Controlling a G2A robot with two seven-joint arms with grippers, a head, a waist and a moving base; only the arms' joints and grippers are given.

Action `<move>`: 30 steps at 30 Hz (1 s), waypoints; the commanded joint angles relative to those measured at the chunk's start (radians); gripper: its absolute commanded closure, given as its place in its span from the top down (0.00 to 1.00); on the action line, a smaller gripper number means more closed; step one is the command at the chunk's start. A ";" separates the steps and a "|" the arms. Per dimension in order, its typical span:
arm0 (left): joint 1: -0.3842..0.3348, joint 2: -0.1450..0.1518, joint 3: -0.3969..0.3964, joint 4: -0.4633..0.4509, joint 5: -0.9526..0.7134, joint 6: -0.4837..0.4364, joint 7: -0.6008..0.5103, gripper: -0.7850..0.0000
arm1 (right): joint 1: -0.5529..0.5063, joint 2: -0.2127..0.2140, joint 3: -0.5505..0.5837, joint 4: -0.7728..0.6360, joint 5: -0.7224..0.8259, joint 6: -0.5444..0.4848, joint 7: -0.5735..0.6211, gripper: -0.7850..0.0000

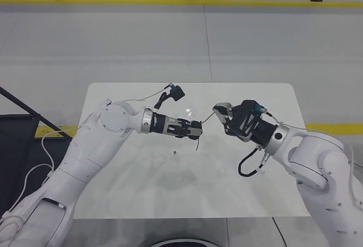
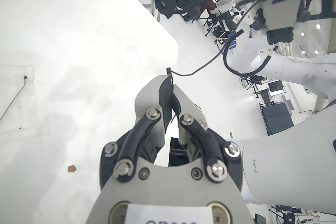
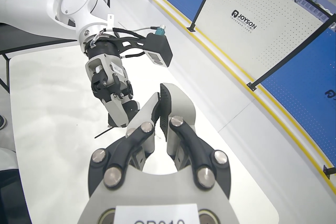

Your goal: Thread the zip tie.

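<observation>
your left pincer (image 2: 170, 86) is clamped shut on the zip tie (image 2: 183, 74). in the left wrist view the black pads meet on the strap, and what looks like its small head sticks out just past the fingertips. from there the thin black strap bows away from the pincer and rises toward the other arm.

in the top view you see the left pincer (image 1: 194, 129) held over the white tabletop (image 1: 138, 185), nearer its far edge. the right pincer (image 1: 220, 113) is just beside it, tips facing but apart. a short run of zip tie (image 1: 207, 117) bridges the gap between them, and a loose tail hangs from the left pincer toward the tabletop.

your right pincer (image 3: 160, 93) is closed too, its ribbed pads pressed together at the tips. the top view has the strap ending at those tips, so it grips the zip tie's other end. the strap is too thin to make out between the pads in the right wrist view. that view shows the left pincer (image 3: 119, 117) just beyond, angled down. the zip tie (image 3: 103, 133) tail pokes out beneath it, above the tabletop (image 3: 52, 93).

off to one side on the tabletop (image 2: 65, 25) lies a clear plastic sheet (image 2: 15, 72) with a thin black strand (image 2: 13, 100) on it. a small brown crumb (image 2: 71, 168) lies nearer the left pincer.
</observation>
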 commanded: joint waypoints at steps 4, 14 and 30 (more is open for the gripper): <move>0.000 0.000 0.000 0.000 0.000 0.000 0.000 0.00 | -0.006 -0.001 -0.003 -0.010 -0.051 0.045 -0.004 0.00; 0.000 0.000 0.000 0.000 0.000 0.000 0.000 0.00 | -0.012 -0.004 -0.016 -0.017 -0.090 0.058 -0.018 0.00; 0.000 0.000 0.000 0.000 0.000 0.000 0.000 0.00 | -0.016 0.002 -0.019 -0.012 -0.043 -0.093 -0.008 0.00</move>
